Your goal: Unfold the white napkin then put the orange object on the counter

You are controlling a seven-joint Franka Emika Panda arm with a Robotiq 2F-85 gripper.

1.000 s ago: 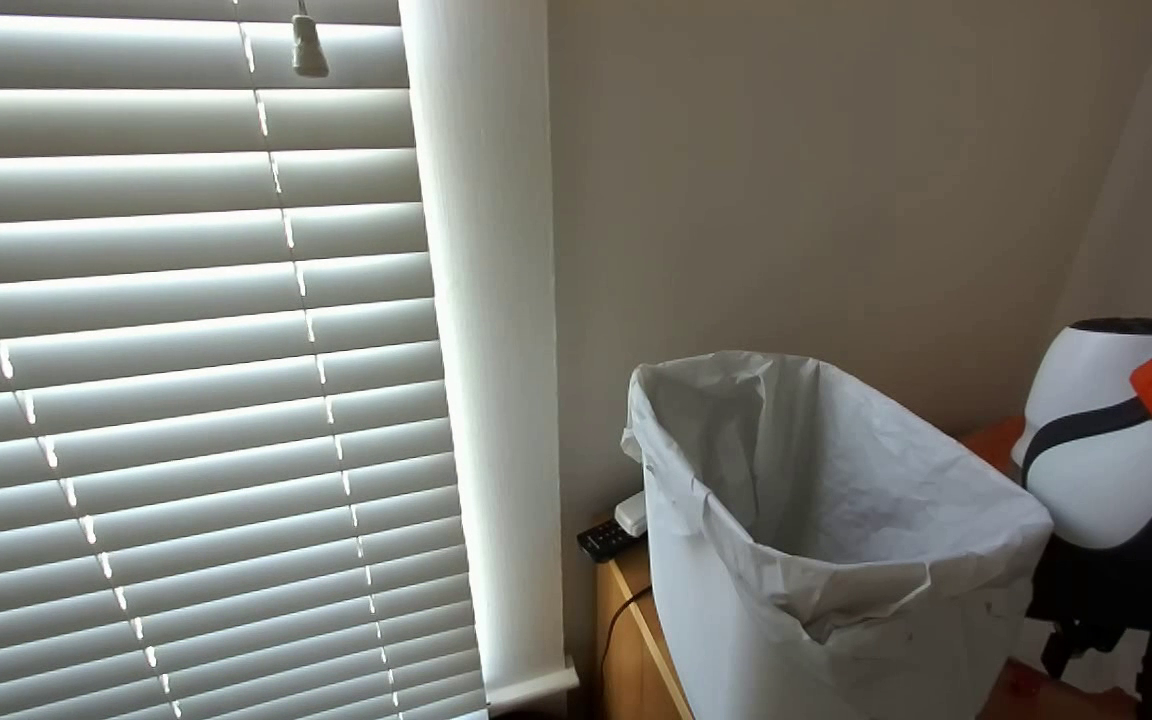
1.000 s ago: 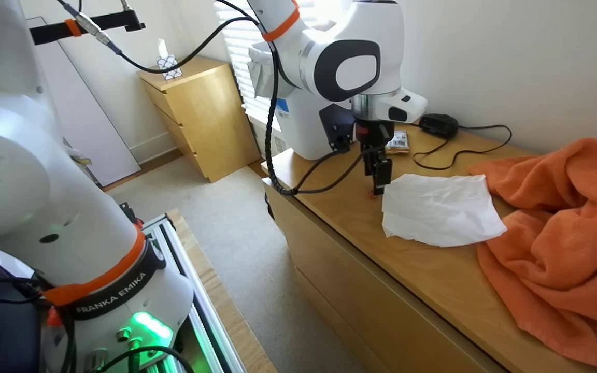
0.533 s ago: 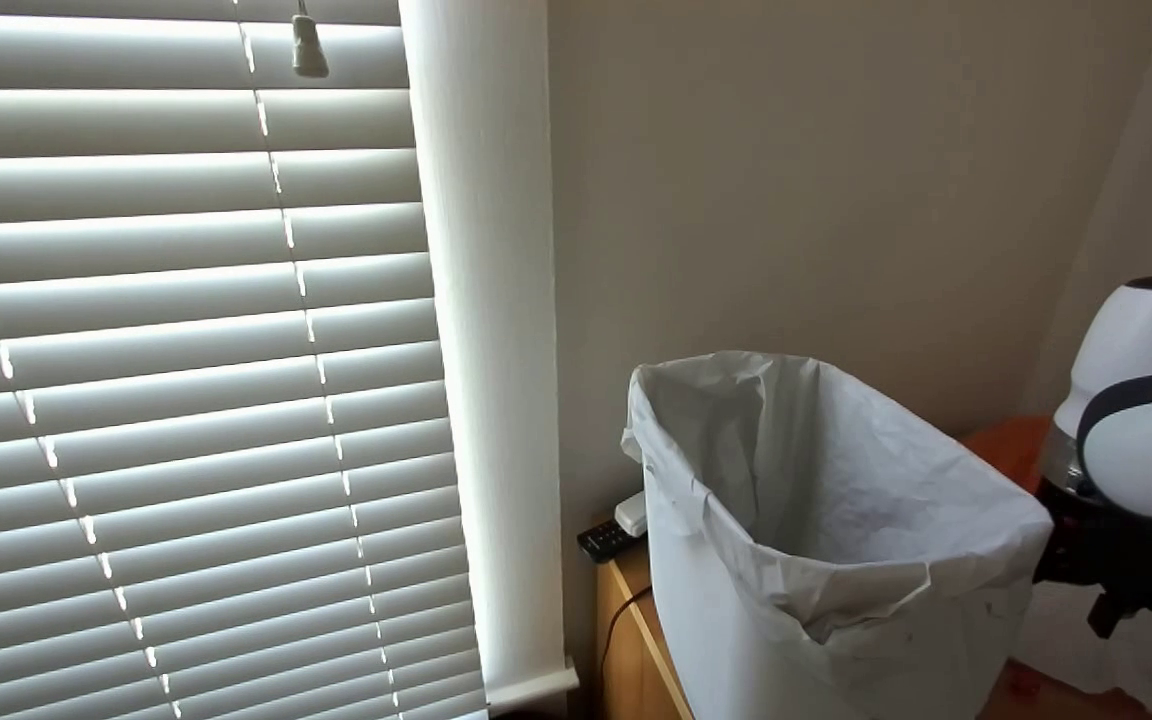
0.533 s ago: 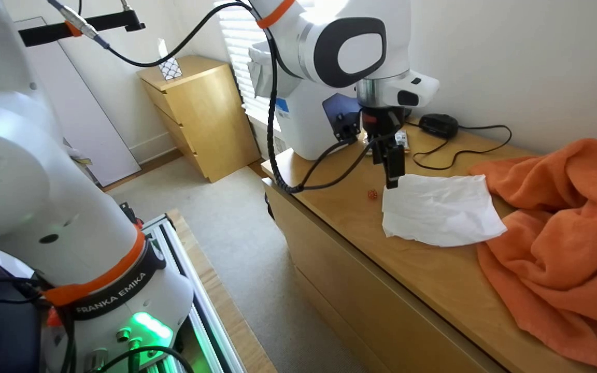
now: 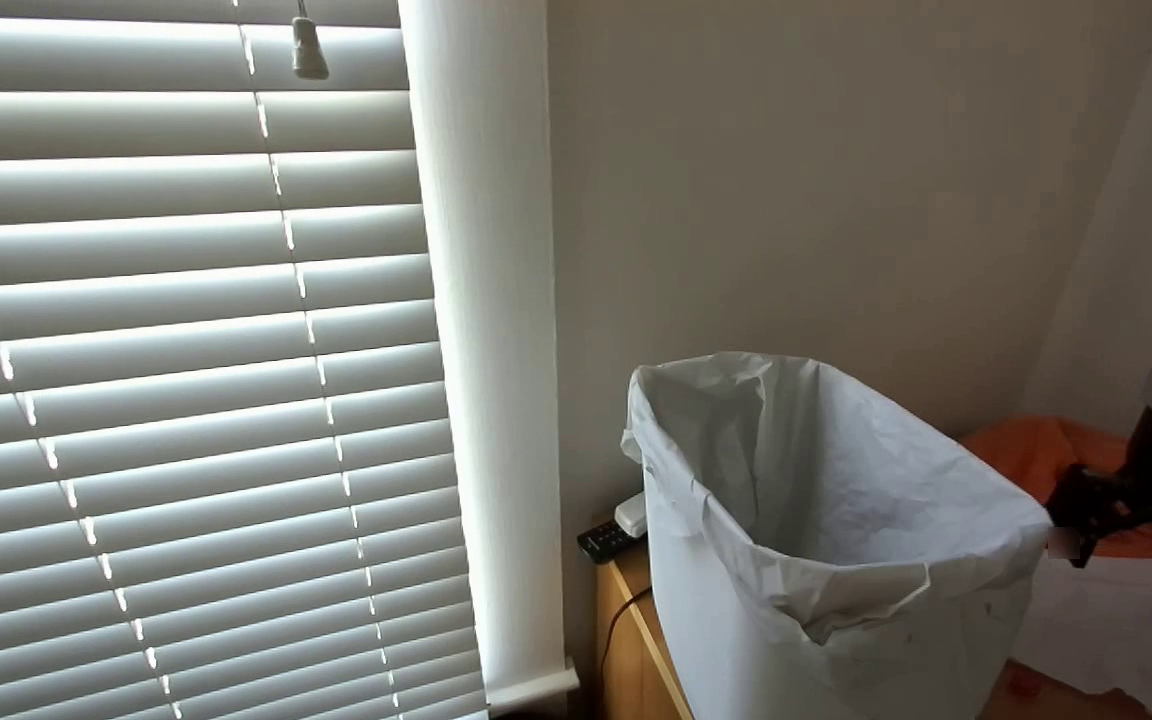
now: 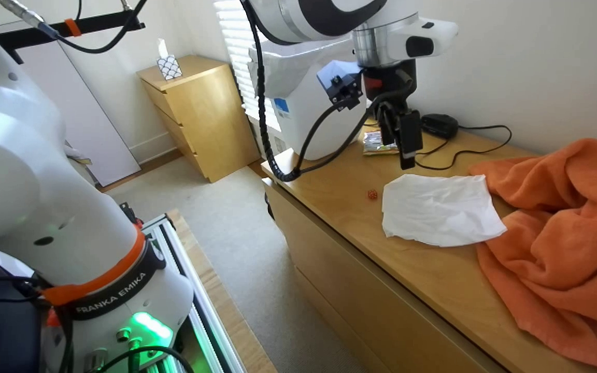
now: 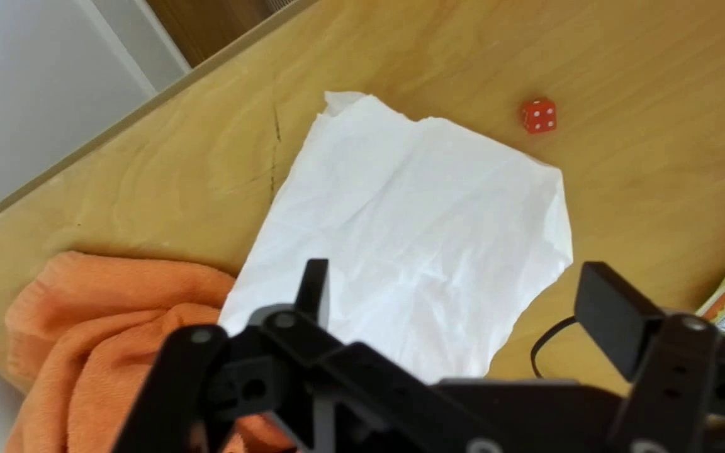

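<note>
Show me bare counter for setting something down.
Bare: the counter between the bin, the die and the front edge; likewise between the napkin, towel and that edge. Crowded: the back, with packet and black box, the fingers hanging nearby; also where napkin meets towel.

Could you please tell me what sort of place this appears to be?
Probably a room in a home, perhaps a bedroom: in an exterior view a tissue box stands on a wooden chest of drawers, and slatted window blinds show in both exterior views.
</note>
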